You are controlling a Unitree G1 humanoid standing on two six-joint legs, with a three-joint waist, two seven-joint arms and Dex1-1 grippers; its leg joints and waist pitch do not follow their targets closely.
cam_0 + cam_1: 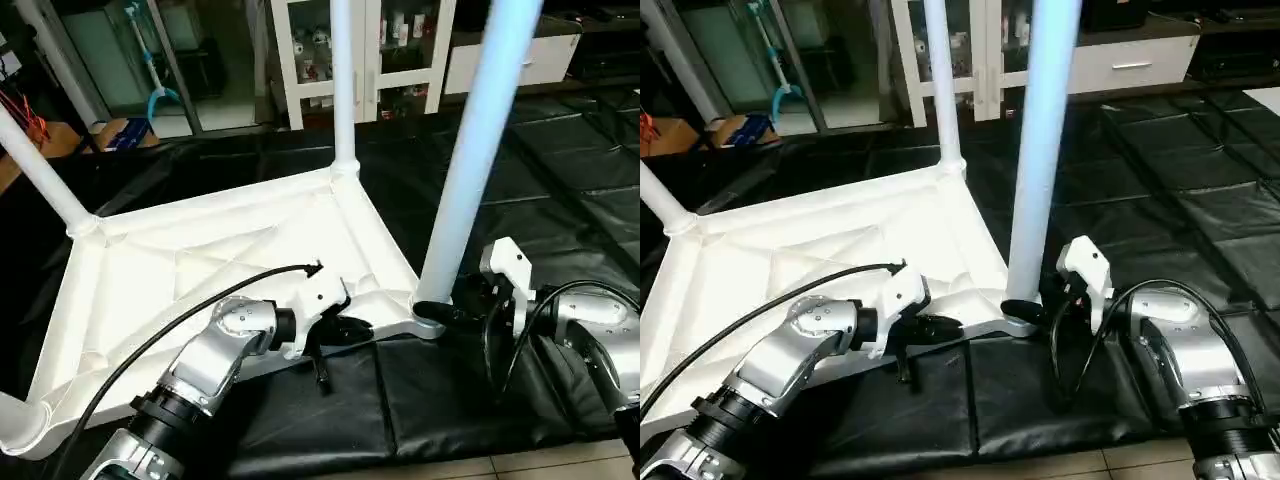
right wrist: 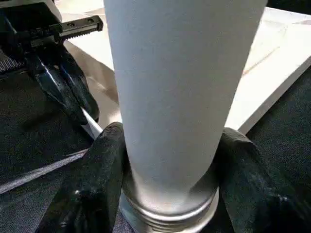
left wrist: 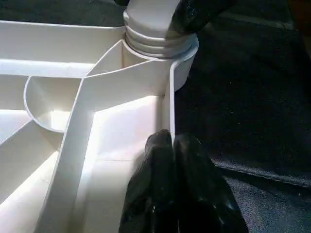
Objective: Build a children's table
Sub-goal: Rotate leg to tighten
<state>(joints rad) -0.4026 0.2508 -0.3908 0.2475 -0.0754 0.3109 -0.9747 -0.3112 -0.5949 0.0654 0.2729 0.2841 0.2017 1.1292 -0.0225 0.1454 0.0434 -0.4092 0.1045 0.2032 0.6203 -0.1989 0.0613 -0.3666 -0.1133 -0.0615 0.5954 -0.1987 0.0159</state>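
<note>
White tabletop upside down – legs upright in sockets

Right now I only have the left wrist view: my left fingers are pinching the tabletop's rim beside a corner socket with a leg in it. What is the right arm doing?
Observer: The right gripper is closed round the base of that leg, one finger on each side, just above its ringed collar.
Operator: How many legs are up?
Observer: Four: that one, the far leg, the far-left leg and the near-left leg. The near-left corner shows at the left edge of the left eye picture, with a leg in its socket.
Operator: What is the tabletop lying on?
Observer: The tabletop lies ribbed underside up on black padded mats.
</note>
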